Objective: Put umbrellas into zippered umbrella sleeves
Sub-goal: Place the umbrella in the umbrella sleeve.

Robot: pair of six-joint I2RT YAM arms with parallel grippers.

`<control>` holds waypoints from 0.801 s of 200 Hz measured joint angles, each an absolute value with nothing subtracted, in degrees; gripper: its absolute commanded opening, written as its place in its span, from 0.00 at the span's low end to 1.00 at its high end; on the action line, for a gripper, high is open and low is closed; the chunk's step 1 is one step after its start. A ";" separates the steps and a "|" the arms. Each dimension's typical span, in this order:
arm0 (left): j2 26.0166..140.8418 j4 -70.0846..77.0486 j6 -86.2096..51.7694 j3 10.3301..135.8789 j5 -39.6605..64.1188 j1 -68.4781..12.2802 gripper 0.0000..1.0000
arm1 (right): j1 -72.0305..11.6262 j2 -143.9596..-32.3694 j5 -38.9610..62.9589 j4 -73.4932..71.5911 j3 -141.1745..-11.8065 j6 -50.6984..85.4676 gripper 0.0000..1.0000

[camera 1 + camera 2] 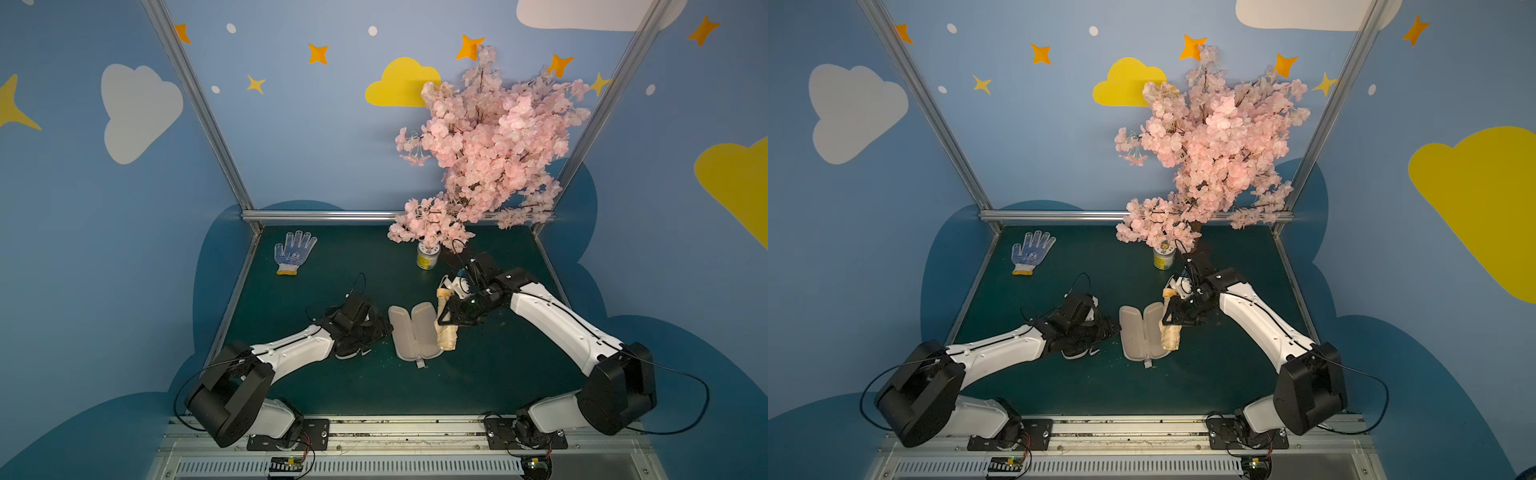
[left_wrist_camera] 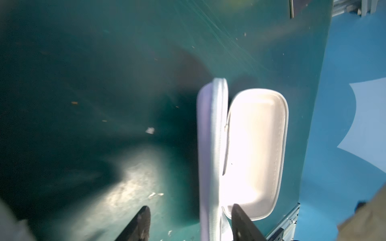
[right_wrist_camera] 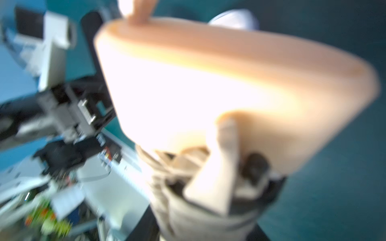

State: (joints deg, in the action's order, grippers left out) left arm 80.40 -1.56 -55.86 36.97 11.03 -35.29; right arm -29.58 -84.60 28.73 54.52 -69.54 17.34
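Cream-yellow umbrella in right fingers, at edge of open lavender sleeve.

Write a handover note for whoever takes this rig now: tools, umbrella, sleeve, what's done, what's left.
Left tool: open, straddling an edge of the lavender hard-shell zip sleeve, which lies unzipped on the green table, grey lining up.
Right tool: shut on the cream-yellow folded fabric umbrella, tilted over the sleeve's right side.
Done: sleeve open, umbrella gripped.
Left: lay it inside, zip shut.
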 measured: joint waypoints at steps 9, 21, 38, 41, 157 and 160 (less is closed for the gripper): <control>80.36 -1.21 -55.83 36.73 12.25 -35.16 0.63 | -30.50 -86.37 31.38 56.29 -71.16 16.51 0.08; 80.75 -0.27 -55.81 36.75 13.82 -35.33 0.63 | -31.31 -89.01 35.11 58.24 -72.95 15.92 0.07; 81.91 0.71 -55.79 37.21 15.09 -36.03 0.64 | -31.42 -91.77 38.76 60.45 -74.00 15.14 0.06; 82.15 0.75 -55.77 37.34 15.18 -36.18 0.64 | -31.33 -92.09 39.22 60.84 -74.04 14.98 0.06; 92.86 2.52 -56.80 42.94 14.11 -40.84 0.30 | -29.10 -107.53 43.77 62.92 -72.40 12.93 0.00; 92.77 2.52 -56.82 42.94 13.96 -40.84 0.27 | -29.02 -107.81 43.53 62.87 -72.40 12.93 0.00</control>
State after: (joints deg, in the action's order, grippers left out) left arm 92.77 2.52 -56.82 42.94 13.96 -40.84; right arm -29.02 -107.81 43.53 62.87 -72.40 12.93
